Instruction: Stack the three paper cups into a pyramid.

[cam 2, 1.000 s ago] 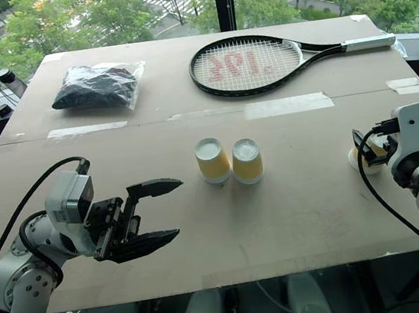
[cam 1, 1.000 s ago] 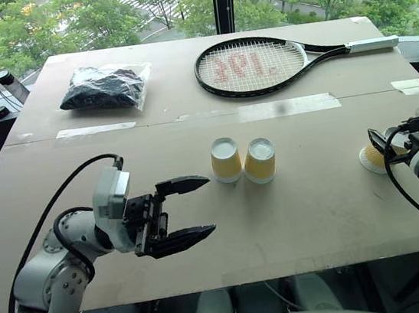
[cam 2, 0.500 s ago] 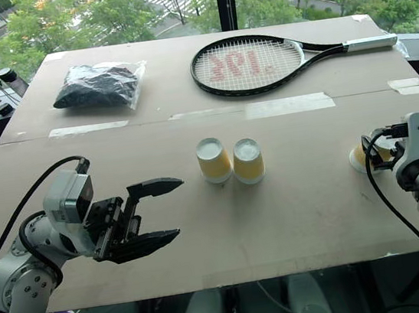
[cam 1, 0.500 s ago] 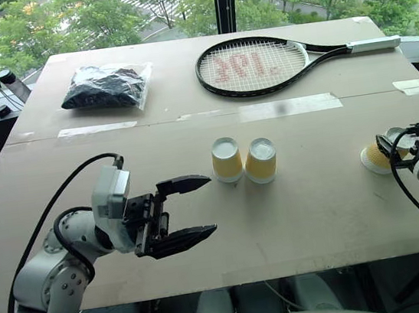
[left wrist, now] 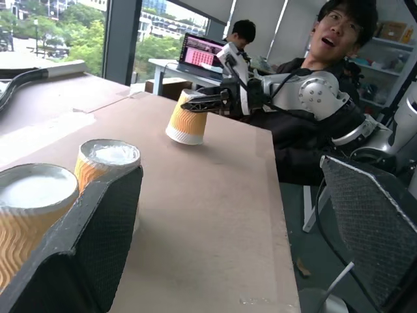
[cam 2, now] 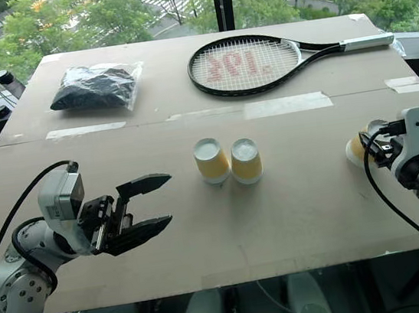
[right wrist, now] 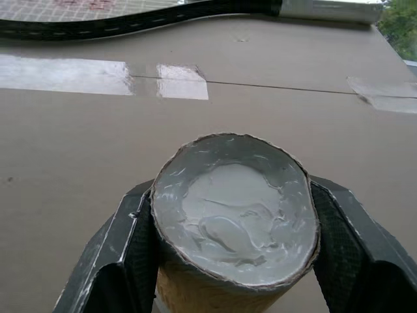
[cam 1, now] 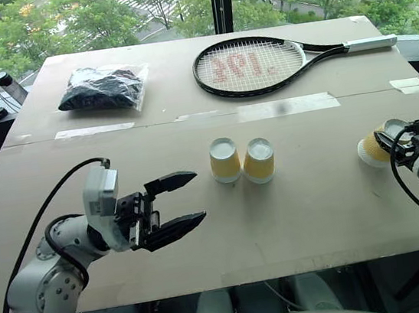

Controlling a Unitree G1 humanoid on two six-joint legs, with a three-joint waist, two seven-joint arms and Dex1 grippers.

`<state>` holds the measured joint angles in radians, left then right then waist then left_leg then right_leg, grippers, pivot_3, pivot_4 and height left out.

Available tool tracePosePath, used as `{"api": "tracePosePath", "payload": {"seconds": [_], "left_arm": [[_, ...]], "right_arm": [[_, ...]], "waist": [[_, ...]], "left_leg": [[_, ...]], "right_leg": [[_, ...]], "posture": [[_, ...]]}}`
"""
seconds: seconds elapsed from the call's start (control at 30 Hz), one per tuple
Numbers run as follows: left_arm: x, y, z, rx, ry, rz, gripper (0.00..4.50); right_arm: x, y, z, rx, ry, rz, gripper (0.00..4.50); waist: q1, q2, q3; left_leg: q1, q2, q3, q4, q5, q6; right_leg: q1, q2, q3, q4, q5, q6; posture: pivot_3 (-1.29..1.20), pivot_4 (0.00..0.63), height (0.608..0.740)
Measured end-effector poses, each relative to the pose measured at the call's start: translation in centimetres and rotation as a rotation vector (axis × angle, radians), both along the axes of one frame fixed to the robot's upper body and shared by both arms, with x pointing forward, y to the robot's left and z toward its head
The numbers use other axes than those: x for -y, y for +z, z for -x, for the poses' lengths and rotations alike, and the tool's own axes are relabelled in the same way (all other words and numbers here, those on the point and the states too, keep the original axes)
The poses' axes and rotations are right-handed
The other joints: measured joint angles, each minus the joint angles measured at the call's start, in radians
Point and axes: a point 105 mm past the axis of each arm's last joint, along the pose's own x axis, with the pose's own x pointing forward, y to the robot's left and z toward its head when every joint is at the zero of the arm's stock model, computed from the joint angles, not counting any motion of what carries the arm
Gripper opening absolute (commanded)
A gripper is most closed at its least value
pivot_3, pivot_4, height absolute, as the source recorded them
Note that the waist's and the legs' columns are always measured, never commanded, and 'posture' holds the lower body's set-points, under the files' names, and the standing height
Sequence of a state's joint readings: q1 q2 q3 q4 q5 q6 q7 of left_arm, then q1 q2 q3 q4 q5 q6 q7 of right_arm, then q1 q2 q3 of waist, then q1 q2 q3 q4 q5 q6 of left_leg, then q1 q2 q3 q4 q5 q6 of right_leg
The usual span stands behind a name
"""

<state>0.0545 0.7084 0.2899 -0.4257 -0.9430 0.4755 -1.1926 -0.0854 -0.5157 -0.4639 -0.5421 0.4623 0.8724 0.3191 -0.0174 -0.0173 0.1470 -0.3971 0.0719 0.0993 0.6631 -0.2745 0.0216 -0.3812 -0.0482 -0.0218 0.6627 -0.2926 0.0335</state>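
Clamped on the third paper cup point(right wrist: 236, 215) near the right edge of the tabletop point(cam 1: 317, 212), the right gripper point(right wrist: 231, 261), one black finger point(right wrist: 114, 261) pressed to each yellow ribbed side. Squeezed slightly oval at the white base, seen facing up from the right wrist. Tilted in the left wrist view, bottom rim lifted on one side off the surface, cup inverted like the others.

Spread wide and holding nothing, the left gripper point(cam 1: 171, 208), hovering over the near left part of the tabletop, fingers pointing toward the middle. Near but apart from the two other paper cups.

Standing upside down around the middle of the tabletop, the left paper cup point(cam 1: 225, 161) and the middle paper cup point(cam 1: 259, 161), side by side and touching or nearly so, white bases up. Well apart from the cup at the right edge.

Lying flat near the far edge, right of centre, a tennis racket point(cam 1: 259, 63), handle reaching toward the far right corner. Resting toward the far left corner, a clear plastic bag of dark contents point(cam 1: 102, 87). Running across the tabletop between the far items and the cups, strips of pale tape point(cam 1: 288, 106) along a seam.

Visible beyond the right edge in the left wrist view, a seated person point(left wrist: 313, 130) and, farther back, an open laptop point(left wrist: 201, 52).
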Motion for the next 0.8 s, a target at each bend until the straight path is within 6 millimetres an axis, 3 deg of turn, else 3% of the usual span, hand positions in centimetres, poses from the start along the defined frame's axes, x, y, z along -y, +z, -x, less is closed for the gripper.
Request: {"api": "tracePosePath", "payload": {"seconds": [0.17, 0.27, 0.53, 0.8], "left_arm": [[-2.1, -1.0, -0.4, 0.031, 0.158, 0.01, 4.5], [-3.5, -1.2, -0.4, 0.039, 0.237, 0.034, 4.5], [-5.5, -2.2, 0.8, 0.021, 0.325, 0.045, 4.5], [-7.1, -1.9, 2.5, 0.0, 0.372, 0.13, 4.5]], "right_arm": [[-9.1, 7.1, -0.6, 0.164, 0.476, 0.011, 2.35], [-12.5, 8.9, -0.2, 0.17, 0.663, 0.055, 2.35], [-17.7, 9.9, -0.3, 0.11, 0.903, 0.105, 2.35], [-20.6, 8.0, -0.9, 0.036, 0.995, 0.133, 2.35]], "waist": [[-0.004, 0.001, 0.001], [0.006, 0.0, 0.001], [0.003, -0.001, 0.002], [0.004, -0.001, 0.001]], "left_leg": [[0.0, 0.0, -0.001, -0.001, 0.0, 0.0], [-0.002, 0.0, -0.001, -0.001, 0.0, 0.0], [-0.004, 0.0, 0.0, -0.002, -0.001, 0.001], [-0.004, 0.0, 0.0, -0.002, -0.001, 0.001]], "right_leg": [[-0.001, 0.0, 0.001, 0.0, 0.0, 0.0], [-0.003, -0.001, 0.0, -0.001, 0.0, 0.0], [-0.005, -0.002, 0.001, -0.001, 0.0, 0.0], [-0.005, -0.003, 0.001, 0.0, 0.0, 0.0]], "posture": [[0.0, 0.15, 0.74], [0.0, 0.15, 0.74], [0.0, 0.15, 0.74], [0.0, 0.15, 0.74]]}}
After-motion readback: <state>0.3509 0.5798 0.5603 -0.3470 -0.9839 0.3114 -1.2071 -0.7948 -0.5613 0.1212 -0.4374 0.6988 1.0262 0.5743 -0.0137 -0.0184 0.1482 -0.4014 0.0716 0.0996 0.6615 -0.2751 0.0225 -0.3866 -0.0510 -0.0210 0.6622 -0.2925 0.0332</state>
